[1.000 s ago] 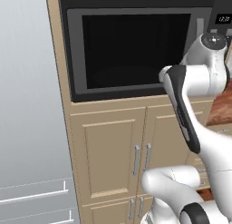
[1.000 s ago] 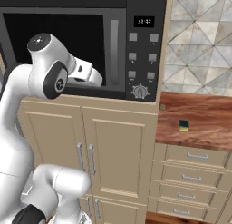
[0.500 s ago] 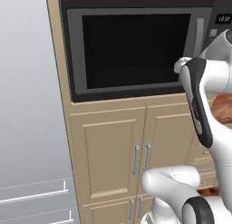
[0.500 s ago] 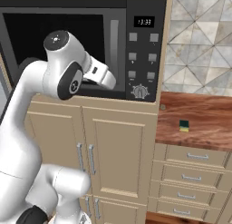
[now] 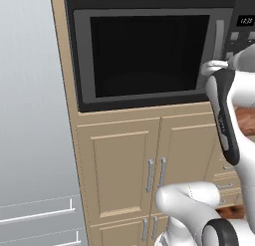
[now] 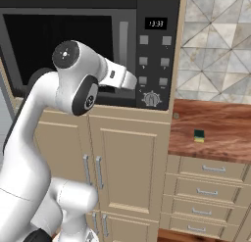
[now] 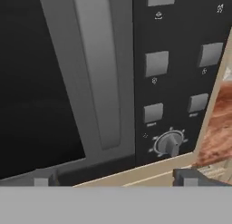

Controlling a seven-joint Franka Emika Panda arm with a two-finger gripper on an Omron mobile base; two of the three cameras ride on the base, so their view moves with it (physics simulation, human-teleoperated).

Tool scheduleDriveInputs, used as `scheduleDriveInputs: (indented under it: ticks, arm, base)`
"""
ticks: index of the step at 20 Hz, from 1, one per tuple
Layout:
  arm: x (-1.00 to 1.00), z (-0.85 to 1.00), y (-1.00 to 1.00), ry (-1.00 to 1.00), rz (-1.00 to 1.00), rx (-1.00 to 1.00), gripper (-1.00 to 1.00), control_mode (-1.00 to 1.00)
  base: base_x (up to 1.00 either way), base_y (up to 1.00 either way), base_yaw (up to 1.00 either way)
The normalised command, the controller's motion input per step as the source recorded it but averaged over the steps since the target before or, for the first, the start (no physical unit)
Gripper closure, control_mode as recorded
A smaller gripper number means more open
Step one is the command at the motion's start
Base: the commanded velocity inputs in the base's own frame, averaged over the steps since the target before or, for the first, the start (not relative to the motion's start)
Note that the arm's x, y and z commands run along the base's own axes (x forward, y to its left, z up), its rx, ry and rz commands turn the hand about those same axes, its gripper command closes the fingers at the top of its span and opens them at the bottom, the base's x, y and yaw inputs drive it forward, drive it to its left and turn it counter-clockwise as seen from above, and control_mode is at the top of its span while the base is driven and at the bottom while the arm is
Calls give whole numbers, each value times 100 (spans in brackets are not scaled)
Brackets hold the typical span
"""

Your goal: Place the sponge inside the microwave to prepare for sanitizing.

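The microwave [image 5: 149, 56] is a black built-in oven, and its dark glass door stands shut. In the hand view its grey vertical door handle [image 7: 97, 73] runs beside the button panel [image 7: 181, 64] and the dial [image 7: 170, 143]. My gripper [image 7: 114, 178] is open with nothing between its fingertips [image 7: 43, 178], and it faces the handle and panel from close by. From the right base view my white hand [image 6: 120, 78] hangs in front of the door's right edge. The sponge [image 6: 198, 135], small and yellow-green, lies on the wooden counter [image 6: 225, 138], to the right of the microwave and apart from the gripper.
Beige cabinet doors [image 6: 127, 167] with metal handles sit below the microwave. Drawers [image 6: 206, 187] stack under the counter, and a tiled wall [image 6: 215, 50] rises behind it. A tall grey panel [image 5: 30, 115] stands left of the microwave.
My arm has swung to the right, bringing the hand nearer the microwave's handle and panel. The gripper has stayed open. The sponge and the door have not moved.
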Motion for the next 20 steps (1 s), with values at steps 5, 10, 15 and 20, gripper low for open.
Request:
scheduleDriveInputs:
  ticks: [5,10,15,20]
  arm:
    - [34,4,-12,5,2,-4,-100,-100]
    - [36,1,0,14,0,5,-100,-100]
    - [19,0,-6,-3,3,0,-100,-100]
    - [42,0,-10,0,4,0,-100,-100]
  base:
    - [0,0,0]
    - [0,0,0]
    - [0,0,0]
    - [0,0,0]
